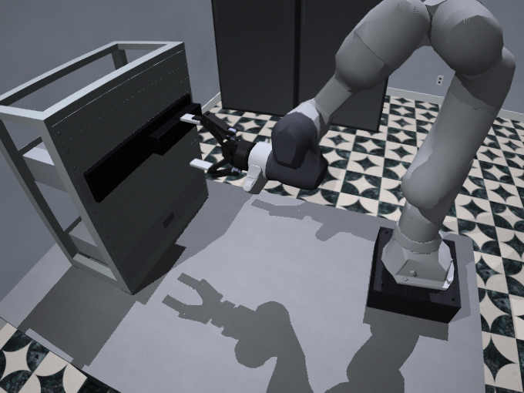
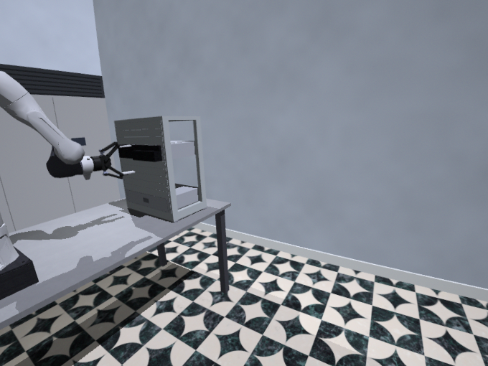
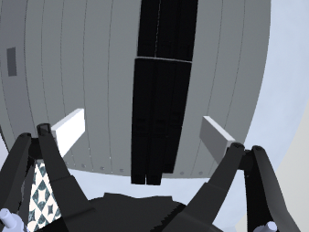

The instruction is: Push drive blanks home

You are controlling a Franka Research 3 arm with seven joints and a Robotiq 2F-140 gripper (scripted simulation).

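Note:
The grey rack (image 1: 105, 160) stands on the table at the left, with the black storage chassis (image 1: 139, 146) across its front. Some black blanks (image 1: 169, 135) stand out from the chassis face near its right end; I cannot tell single blanks apart. My gripper (image 1: 196, 141) is open and empty, right in front of the chassis's right end, with one finger pad above and one below the black strip. In the wrist view the chassis (image 3: 163, 71) runs as a dark band between my two finger pads. The exterior view shows the gripper (image 2: 126, 159) at the rack's front face.
The rack (image 2: 161, 167) sits near the table's far corner, close to the edges. The arm's base (image 1: 417, 270) stands on a black block at the right. A dark cabinet (image 1: 291, 55) stands behind the table. A small dark label (image 1: 168, 220) is low on the rack's front.

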